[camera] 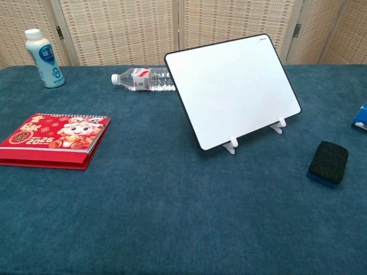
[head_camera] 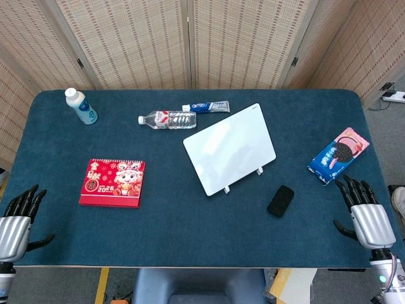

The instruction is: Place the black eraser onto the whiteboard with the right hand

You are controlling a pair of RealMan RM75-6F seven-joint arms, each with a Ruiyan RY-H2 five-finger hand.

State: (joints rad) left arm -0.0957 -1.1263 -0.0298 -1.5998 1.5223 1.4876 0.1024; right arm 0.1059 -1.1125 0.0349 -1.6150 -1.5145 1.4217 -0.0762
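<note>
The black eraser (head_camera: 280,200) (camera: 328,161) lies flat on the blue table cloth, just right of and in front of the whiteboard. The whiteboard (head_camera: 230,147) (camera: 232,87) leans back on small white feet near the table's middle. My right hand (head_camera: 365,214) hovers at the table's front right corner, fingers spread and empty, a good hand's width right of the eraser. At the front left corner my left hand (head_camera: 17,220) is also empty with fingers apart. Neither hand shows in the chest view.
A red calendar (head_camera: 113,182) (camera: 53,139) lies front left. A water bottle (head_camera: 167,119) (camera: 142,79) and a toothpaste tube (head_camera: 207,107) lie behind the board. A white drink bottle (head_camera: 81,106) (camera: 45,58) stands far left; a cookie packet (head_camera: 338,154) lies right.
</note>
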